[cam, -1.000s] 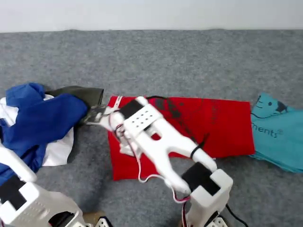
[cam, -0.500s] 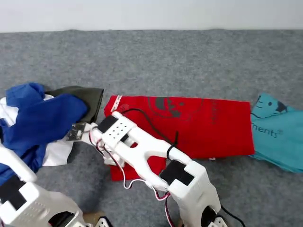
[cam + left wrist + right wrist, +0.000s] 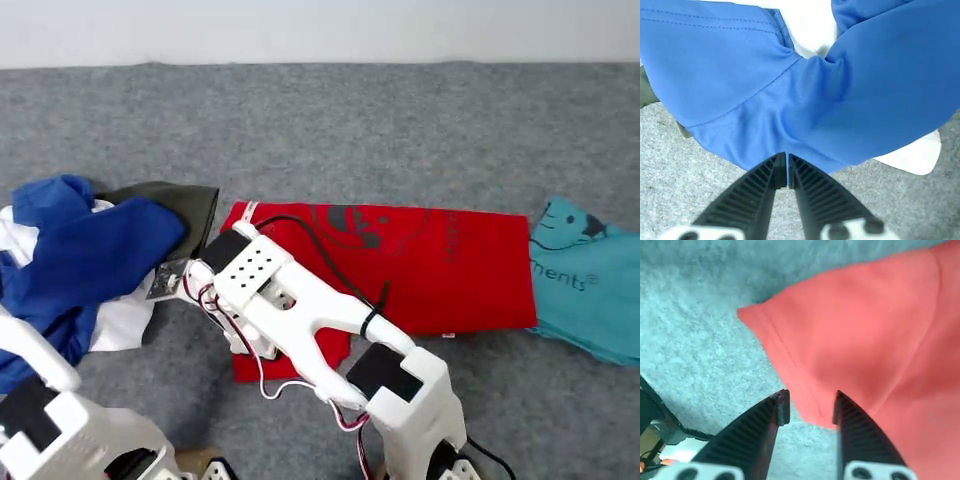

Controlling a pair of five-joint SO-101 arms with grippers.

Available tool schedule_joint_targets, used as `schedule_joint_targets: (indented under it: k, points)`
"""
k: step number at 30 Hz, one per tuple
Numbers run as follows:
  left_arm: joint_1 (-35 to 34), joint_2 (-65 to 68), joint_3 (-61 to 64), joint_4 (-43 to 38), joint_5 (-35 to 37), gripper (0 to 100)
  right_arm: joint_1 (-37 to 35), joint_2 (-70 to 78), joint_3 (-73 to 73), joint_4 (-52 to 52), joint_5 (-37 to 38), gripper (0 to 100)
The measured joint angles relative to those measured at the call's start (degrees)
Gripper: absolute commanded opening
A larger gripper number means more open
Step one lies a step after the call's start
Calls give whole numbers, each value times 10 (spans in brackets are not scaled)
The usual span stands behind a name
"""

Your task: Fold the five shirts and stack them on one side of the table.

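The right tool [image 3: 810, 410] stood partly open, its two black ribbed jaws apart on either side of a hemmed corner of the red shirt [image 3: 450, 270]. The fabric's edge lay in the gap between them, and whether either jaw touched the cloth could not be told. The left tool [image 3: 787, 172] was closed, its jaws pressed together with nothing between them, above the blue shirt's lower edge.

The red shirt lay spread as a long flat band across the middle of the desk [image 3: 350, 130], with the right arm stretched over its left end. The blue shirt was heaped at the desk's left edge on top of a white shirt [image 3: 125, 320], with a dark olive shirt [image 3: 190, 205] poking out from under the pile toward the red one. A teal shirt [image 3: 590, 290] with a printed figure lay at the right edge, touching the red shirt's right end.

The desk was covered in a grey, felt-like surface, and a plain white wall [image 3: 320, 30] ran along its far edge.
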Motion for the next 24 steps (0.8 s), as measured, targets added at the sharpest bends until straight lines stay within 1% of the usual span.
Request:
schedule_joint_targets:
  k: [4,11,14,16,19,21,24]
  points:
    - [0,0,0,0,-1,19,-2,1,0,0,-12,271]
    - [0,0,0,0,-1,19,-46,57,0,-12,-18,270]
    - [-10,0,0,0,-3,19,-47,81,0,-28,-18,266]
    - [-22,0,0,0,-2,19,-47,100,0,-39,-18,232]
    - [-34,0,0,0,-2,19,-47,125,-8,-58,-19,145]
    - [-43,0,0,0,-3,19,-36,141,-22,-71,-19,87]
    - [-46,0,0,0,-3,19,-18,152,-43,-76,-21,39]
